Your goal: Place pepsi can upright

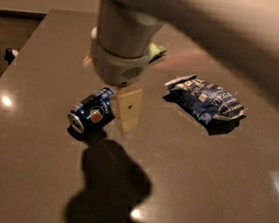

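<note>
One pepsi can (on its side) just beside the end effector

The hand hangs beside the lying dark-blue metal can; a crinkled blue-and-white snack bag blocks rightward; the brown tabletop lies free along its near edge.

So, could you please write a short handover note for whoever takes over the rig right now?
The gripper hangs low over the table, between the pepsi can and the blue snack bag, close to the can.
Can: lying on its side on the table, not grasped.
Done: nothing yet.
Left: grasp the can, stand it on end, let go.
</note>
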`<state>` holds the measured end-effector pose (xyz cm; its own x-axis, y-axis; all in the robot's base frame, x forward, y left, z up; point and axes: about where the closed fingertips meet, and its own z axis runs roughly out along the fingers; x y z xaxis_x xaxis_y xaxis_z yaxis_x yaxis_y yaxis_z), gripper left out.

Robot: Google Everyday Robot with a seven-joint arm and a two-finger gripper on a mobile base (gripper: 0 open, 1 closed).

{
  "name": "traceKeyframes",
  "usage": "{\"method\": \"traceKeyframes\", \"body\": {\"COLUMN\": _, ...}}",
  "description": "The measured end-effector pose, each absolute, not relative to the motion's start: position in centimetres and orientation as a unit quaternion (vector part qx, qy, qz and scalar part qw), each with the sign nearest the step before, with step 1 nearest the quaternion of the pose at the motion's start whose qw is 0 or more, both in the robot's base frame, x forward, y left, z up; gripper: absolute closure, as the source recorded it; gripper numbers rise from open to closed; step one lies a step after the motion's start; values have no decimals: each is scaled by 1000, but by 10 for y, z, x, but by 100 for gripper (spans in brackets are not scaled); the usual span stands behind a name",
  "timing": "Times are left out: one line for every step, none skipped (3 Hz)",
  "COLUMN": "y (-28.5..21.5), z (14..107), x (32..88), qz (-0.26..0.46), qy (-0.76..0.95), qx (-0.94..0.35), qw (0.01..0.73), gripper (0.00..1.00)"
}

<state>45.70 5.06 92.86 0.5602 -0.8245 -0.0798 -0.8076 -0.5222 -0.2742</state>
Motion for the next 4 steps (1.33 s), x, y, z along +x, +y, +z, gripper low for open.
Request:
{"method": "traceKeyframes", "body": {"y": 84, "z": 908, "x": 456, "qz": -29, "qy": 432, "qx": -895, "qw": 112, "gripper": 0}}
{"method": "traceKeyframes", "body": {"y": 105, "z": 889, "x": 456, "qz": -25, "qy": 410, "qx": -908, "qw": 86, "gripper": 0}}
{"method": "traceKeyframes", "body": {"y": 114, "z": 870, "x": 458, "qz": -18, "qy": 398, "qx": -915, "qw": 63, "gripper": 0}}
{"method": "traceKeyframes", "body": {"y": 119, "z": 854, "x": 459, "qz": -10, "qy": 391, "qx": -919, "qw": 46, "gripper": 0}}
